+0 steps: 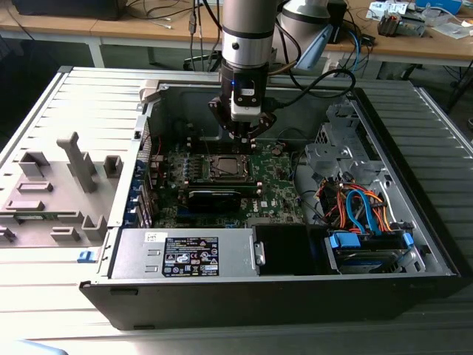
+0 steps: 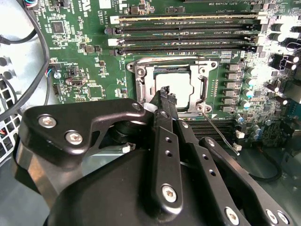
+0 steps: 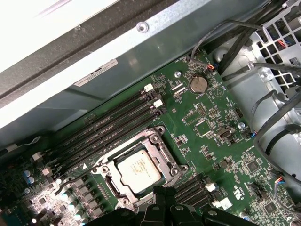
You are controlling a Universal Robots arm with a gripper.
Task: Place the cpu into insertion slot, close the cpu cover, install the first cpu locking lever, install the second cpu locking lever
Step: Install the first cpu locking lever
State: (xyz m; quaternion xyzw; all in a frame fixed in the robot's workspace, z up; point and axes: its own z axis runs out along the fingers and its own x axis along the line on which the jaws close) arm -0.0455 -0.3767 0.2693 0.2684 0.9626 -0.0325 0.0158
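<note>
Jaws (image 2: 164, 92) over silvery cpu (image 3: 139, 170)

The cpu (image 3: 137, 168) sits in the insertion slot (image 3: 106, 175), with the cpu cover (image 3: 165, 155) down around it. The gripper (image 2: 165, 94) hangs right over the slot's edge, memory slots (image 3: 110, 129) running just beside

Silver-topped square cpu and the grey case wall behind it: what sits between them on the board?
In the first wrist view, four long narrow black memory slots run between the silver-topped square cpu, seated under its silvery frame cover, and the grey case wall.
</note>
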